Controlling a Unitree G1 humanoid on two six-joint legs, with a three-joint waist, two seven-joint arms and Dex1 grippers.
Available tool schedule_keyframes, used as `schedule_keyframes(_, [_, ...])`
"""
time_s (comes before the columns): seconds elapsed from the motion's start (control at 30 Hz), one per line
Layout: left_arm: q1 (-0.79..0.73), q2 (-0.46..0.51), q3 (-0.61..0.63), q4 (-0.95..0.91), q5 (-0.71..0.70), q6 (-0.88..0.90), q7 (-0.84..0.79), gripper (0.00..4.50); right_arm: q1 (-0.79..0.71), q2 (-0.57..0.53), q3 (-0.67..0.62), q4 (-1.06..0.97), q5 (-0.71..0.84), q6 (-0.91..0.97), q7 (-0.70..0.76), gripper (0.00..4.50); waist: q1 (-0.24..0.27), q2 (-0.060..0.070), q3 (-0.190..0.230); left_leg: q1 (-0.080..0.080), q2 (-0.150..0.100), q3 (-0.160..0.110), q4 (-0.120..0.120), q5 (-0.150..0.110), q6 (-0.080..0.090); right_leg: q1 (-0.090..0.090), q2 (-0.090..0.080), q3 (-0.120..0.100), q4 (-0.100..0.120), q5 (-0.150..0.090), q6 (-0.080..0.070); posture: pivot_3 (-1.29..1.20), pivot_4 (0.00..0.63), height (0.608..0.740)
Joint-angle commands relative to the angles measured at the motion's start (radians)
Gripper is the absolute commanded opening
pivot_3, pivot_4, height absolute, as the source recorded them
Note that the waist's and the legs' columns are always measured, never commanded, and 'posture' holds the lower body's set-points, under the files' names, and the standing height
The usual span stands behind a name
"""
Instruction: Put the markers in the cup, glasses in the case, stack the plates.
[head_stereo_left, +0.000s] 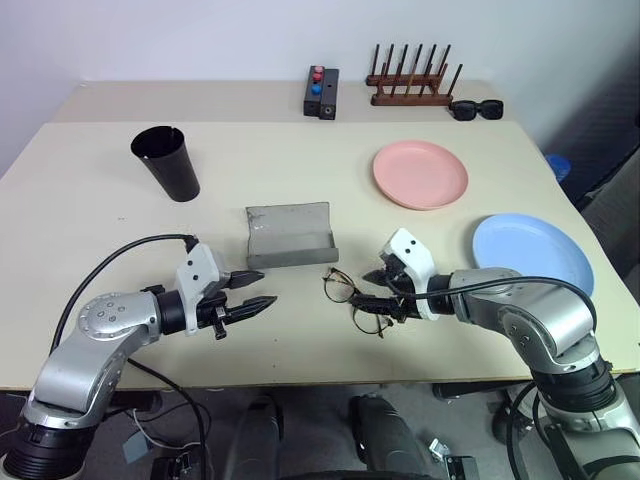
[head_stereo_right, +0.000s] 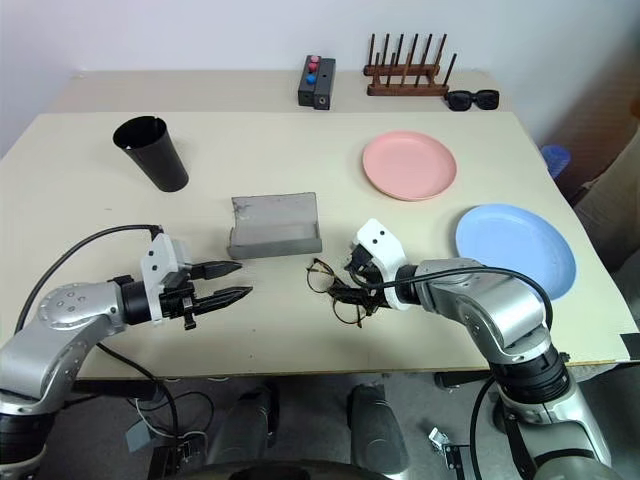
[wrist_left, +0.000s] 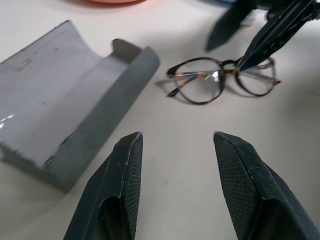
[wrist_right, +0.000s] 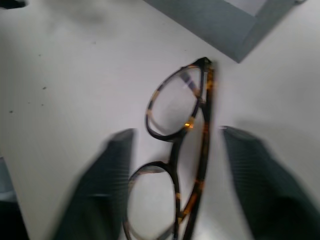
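Beige counter (head_stereo_left: 90, 210) against white wall, open case (head_stereo_left: 290, 235) mid-counter, glasses (head_stereo_left: 352, 298) just right of it between right hand's (head_stereo_left: 385, 292) spread fingers, left hand (head_stereo_left: 255, 290) open, empty, left of case

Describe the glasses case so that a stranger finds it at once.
On the beige table, look at the middle, in front of the black cup and pink plate. The case is the grey box lying open, its lid raised, beside the thin-framed glasses.

I see a matt grey case (head_stereo_left: 289, 235), glossy tortoiseshell glasses (wrist_left: 220, 85), smooth plastic plates (head_stereo_left: 420, 173), and a wooden rack (head_stereo_left: 410, 88).
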Motion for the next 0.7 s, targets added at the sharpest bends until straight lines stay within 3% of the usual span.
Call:
schedule_keyframes(0.03, [0.011, 0.004, -0.016, -0.045, -0.012, -0.006, 0.005, 2.29, -0.015, -0.019, -0.004, -0.023, 0.000, -0.002, 0.001, 3.35, 0.000, 0.000, 0.000, 0.000, 0.000, 0.000, 0.000, 0.000, 0.000, 0.000, 0.000, 0.000, 0.000, 0.000, 0.000, 0.00, 0.150, 0.740])
schedule_keyframes(0.37, [0.054, 0.000, -0.035, -0.011, -0.002, -0.068, -0.020, 2.29, -0.003, -0.021, 0.004, -0.003, -0.006, 0.014, -0.011, 3.35, 0.000, 0.000, 0.000, 0.000, 0.000, 0.000, 0.000, 0.000, 0.000, 0.000, 0.000, 0.000, -0.001, 0.000, -0.001, 0.00, 0.150, 0.740])
schedule_keyframes(0.6, [0.119, -0.008, -0.047, 0.010, 0.022, -0.142, -0.025, 2.29, 0.007, -0.016, 0.011, 0.009, -0.012, 0.019, -0.021, 0.04, -0.001, 0.000, 0.000, 0.000, 0.000, 0.001, 0.000, -0.001, 0.000, -0.001, -0.001, 0.000, -0.001, 0.000, -0.001, 0.00, 0.150, 0.740])
schedule_keyframes(0.7, [0.141, -0.010, -0.046, 0.027, 0.031, -0.174, -0.031, 2.29, 0.007, -0.018, 0.008, 0.008, -0.009, 0.023, -0.021, 0.04, -0.001, 0.000, 0.000, 0.000, 0.000, 0.001, 0.000, -0.001, 0.000, -0.001, -0.001, 0.000, -0.001, 0.000, -0.002, 0.00, 0.150, 0.740])
